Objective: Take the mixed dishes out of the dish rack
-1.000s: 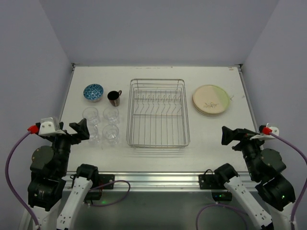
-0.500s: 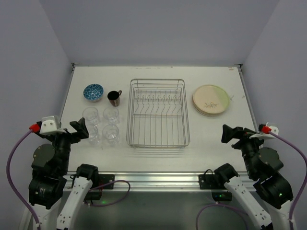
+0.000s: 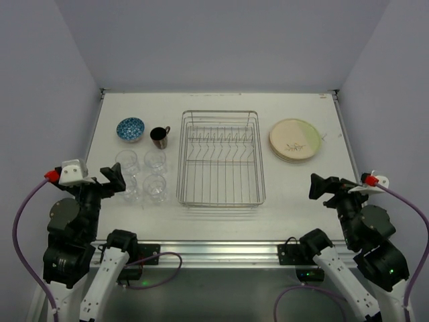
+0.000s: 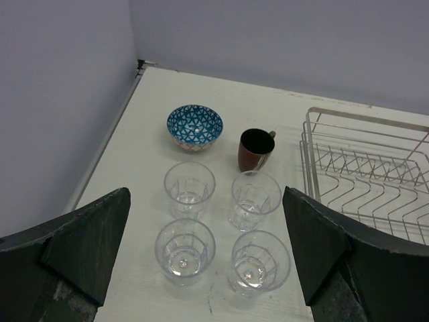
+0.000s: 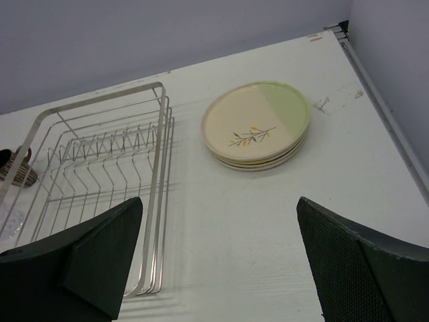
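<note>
The silver wire dish rack (image 3: 220, 158) stands mid-table with nothing in it; its wires also show in the wrist views (image 4: 367, 168) (image 5: 94, 161). A stack of cream and pale-green plates (image 3: 294, 139) (image 5: 256, 125) lies on the table right of it. Left of the rack are a blue-patterned bowl (image 3: 131, 129) (image 4: 194, 126), a dark brown mug (image 3: 159, 137) (image 4: 255, 149) and several clear glasses (image 3: 141, 176) (image 4: 190, 184), all upright. My left gripper (image 3: 112, 180) (image 4: 204, 201) hangs open near the glasses, above the table. At the near right my right gripper (image 3: 322, 189) (image 5: 220, 201) is open and holds nothing.
Lilac walls close the table on the left, back and right. A metal rail (image 3: 214, 251) runs along the near edge, between the two arm bases. A small mark (image 5: 322, 104) sits on the table right of the plates.
The left arm has shifted slightly, its wrist settling a little lower and to the right. The right arm has barely moved. No dish has moved.
</note>
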`<move>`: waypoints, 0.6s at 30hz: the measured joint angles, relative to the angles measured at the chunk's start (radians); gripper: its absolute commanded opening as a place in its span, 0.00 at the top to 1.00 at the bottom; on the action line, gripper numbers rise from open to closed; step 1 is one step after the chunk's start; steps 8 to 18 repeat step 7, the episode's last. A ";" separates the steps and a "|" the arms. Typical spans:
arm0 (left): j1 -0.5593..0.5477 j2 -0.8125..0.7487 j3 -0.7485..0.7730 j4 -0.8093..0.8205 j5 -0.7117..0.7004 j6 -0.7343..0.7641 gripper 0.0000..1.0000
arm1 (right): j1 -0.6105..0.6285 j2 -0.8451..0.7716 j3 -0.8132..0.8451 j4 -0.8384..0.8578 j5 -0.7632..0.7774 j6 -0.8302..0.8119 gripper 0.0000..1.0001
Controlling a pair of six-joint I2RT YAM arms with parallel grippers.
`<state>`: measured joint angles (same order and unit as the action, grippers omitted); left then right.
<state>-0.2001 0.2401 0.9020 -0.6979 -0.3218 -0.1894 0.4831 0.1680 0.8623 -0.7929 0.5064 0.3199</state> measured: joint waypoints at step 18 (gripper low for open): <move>0.000 0.004 -0.013 0.005 0.013 0.001 0.00 | 0.000 0.019 0.001 0.000 0.000 0.000 0.01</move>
